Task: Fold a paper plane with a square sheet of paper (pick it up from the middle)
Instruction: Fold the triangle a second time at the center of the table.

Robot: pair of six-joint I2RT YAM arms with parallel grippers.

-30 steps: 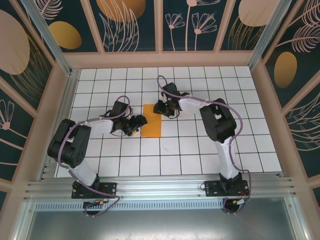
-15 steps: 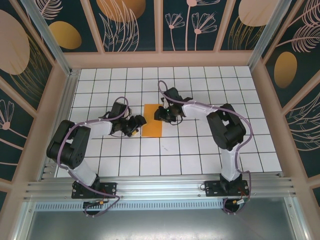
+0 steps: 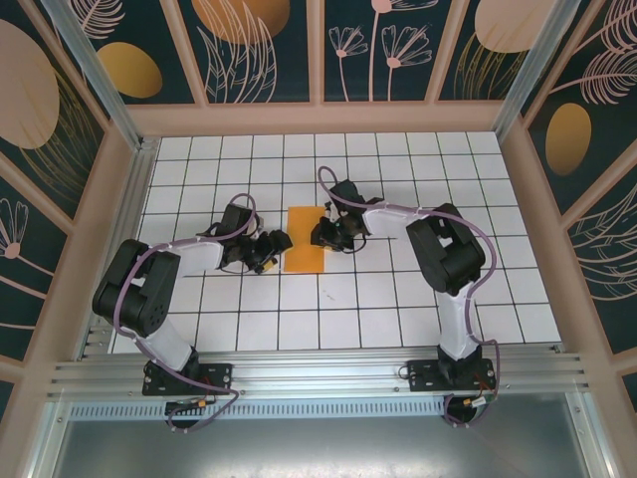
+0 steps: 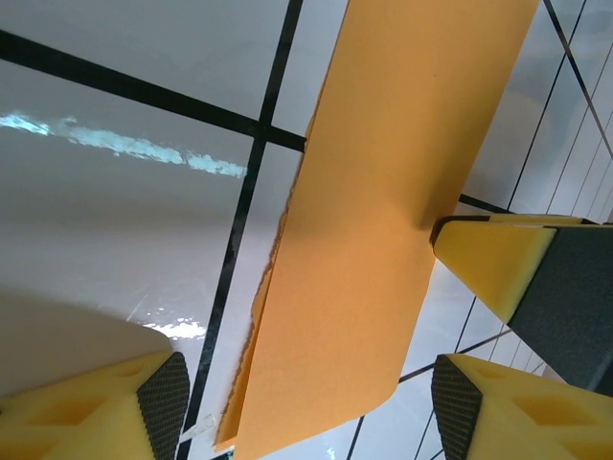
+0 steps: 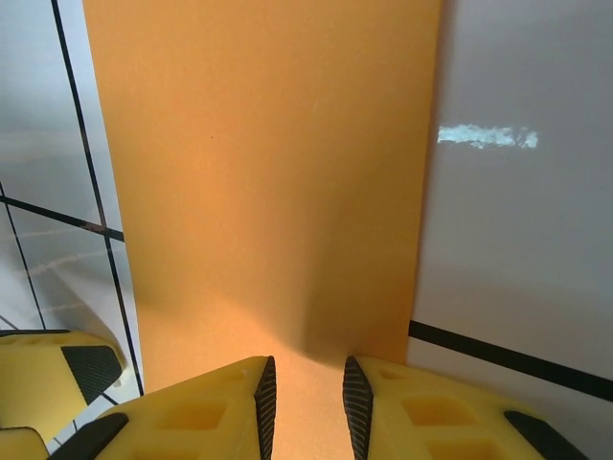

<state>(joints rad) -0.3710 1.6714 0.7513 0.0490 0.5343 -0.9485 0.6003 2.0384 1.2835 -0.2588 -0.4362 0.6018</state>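
From above, I am reaching both arms out from the aluminium rail (image 3: 318,373) at the near edge over the table (image 3: 398,299), which is glossy white tile ruled with black lines. My left gripper (image 3: 271,247) is lying low just left of the sheet of paper (image 3: 305,239), and my right gripper (image 3: 323,235) is meeting the sheet's right edge. There the paper is showing as a narrow bright-orange oblong running near to far at mid-table. My left wrist camera is adding what the overhead cannot: my yellow foam fingers (image 4: 105,412) are spread wide with the sheet's rounded near corner between them, the paper's left edge is showing layers, and one right finger (image 4: 484,264) is touching the opposite edge. My right wrist camera is showing smooth, matte orange, with my two pads (image 5: 201,412) drawn close and a thin slit of orange between them; whether they are nipping the sheet or just resting on it, I cannot tell. Bare tiles are lying open on every side, out to the leaf-patterned walls (image 3: 269,50) at the far end.
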